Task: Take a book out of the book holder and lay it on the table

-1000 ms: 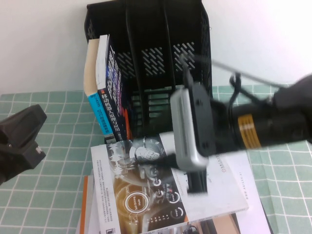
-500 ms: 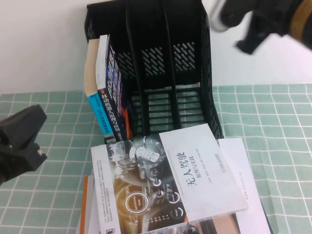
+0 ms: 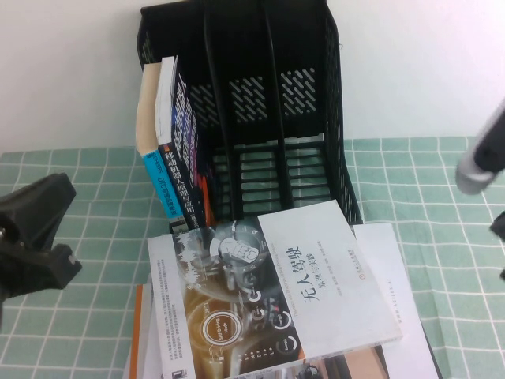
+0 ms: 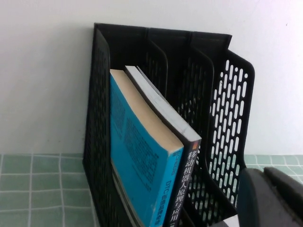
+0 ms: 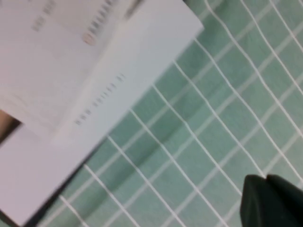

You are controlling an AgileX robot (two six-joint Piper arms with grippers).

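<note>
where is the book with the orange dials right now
In the high view, the book lies flat, cover up, just in front of the book holder, atop other printed sheets, between the left gripper and right gripper.

Bright, even light; right wrist view motion-blurred.

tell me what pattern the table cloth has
Pale green table cloth with a white grid, clearest in the high view.
</note>
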